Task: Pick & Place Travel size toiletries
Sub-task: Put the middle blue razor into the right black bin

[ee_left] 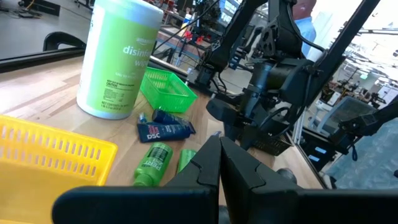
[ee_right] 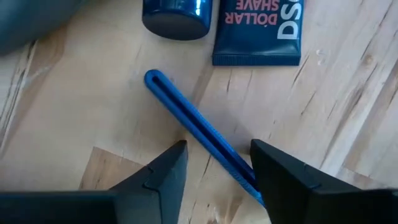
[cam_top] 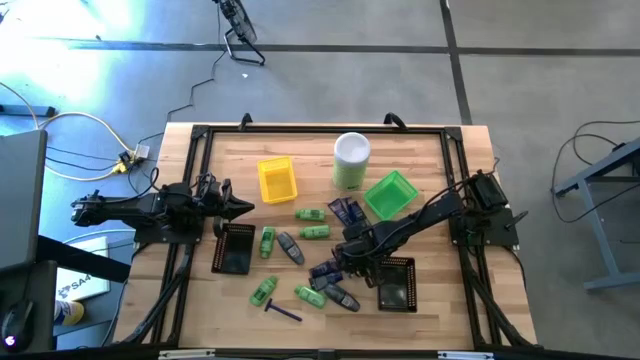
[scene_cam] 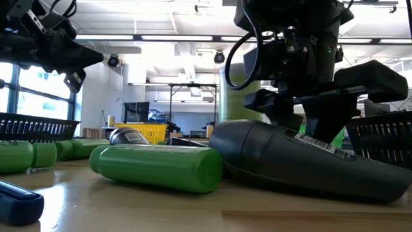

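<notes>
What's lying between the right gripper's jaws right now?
A thin blue razor handle lies on the wood between the right gripper's open jaws, running diagonally; the right wrist view shows it.

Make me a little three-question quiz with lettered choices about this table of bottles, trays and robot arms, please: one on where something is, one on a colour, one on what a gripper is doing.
1. Where does the tall canister stand?
A. between the yellow tray and the green tray
B. inside a black tray
C. lying at the near edge

2. What colour is the thin stick between the right gripper's fingers?
A. red
B. blue
C. white

3. How is the left gripper?
A. wide open
B. holding a bottle
C. shut, empty

Answers: 1 A, the high view shows it upright between both trays. 2 B, the right wrist view shows it blue. 3 C, its fingers meet with nothing between.
</notes>
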`<state>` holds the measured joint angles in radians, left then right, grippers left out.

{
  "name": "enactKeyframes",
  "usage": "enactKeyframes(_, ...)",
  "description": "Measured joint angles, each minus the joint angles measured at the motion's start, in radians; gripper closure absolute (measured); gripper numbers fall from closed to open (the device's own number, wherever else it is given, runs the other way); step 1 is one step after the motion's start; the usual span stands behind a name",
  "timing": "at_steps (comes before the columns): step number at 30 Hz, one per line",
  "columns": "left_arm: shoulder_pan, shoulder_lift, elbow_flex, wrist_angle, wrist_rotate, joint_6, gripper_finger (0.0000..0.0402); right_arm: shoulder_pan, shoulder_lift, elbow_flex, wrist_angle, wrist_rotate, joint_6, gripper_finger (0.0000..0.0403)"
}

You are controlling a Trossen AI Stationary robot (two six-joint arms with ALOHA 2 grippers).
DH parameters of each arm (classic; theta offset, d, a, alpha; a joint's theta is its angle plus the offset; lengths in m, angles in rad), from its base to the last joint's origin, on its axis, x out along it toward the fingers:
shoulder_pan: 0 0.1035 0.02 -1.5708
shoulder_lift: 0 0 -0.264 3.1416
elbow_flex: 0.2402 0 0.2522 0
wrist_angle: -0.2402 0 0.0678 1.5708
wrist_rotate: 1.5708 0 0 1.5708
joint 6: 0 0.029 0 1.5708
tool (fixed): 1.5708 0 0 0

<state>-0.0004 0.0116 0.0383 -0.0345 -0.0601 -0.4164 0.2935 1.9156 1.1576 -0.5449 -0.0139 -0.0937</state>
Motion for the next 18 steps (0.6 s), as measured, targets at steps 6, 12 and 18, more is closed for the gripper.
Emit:
enactKeyframes(6,0.000,0.000,0.000,0.000,0.000,0.000,0.0398,0.000,0.000,0.000,0.000,-0.002,0.000,0.0277)
enactKeyframes(12,0.000,0.000,0.000,0.000,0.000,0.000,0.0398,0.000,0.000,0.000,0.003,0.003,-0.013,0.0304)
enactKeyframes(18,0.000,0.000,0.000,0.000,0.000,0.000,0.0398,0.000,0.000,0.000,-0.001,0.007,-0.016,0.0330)
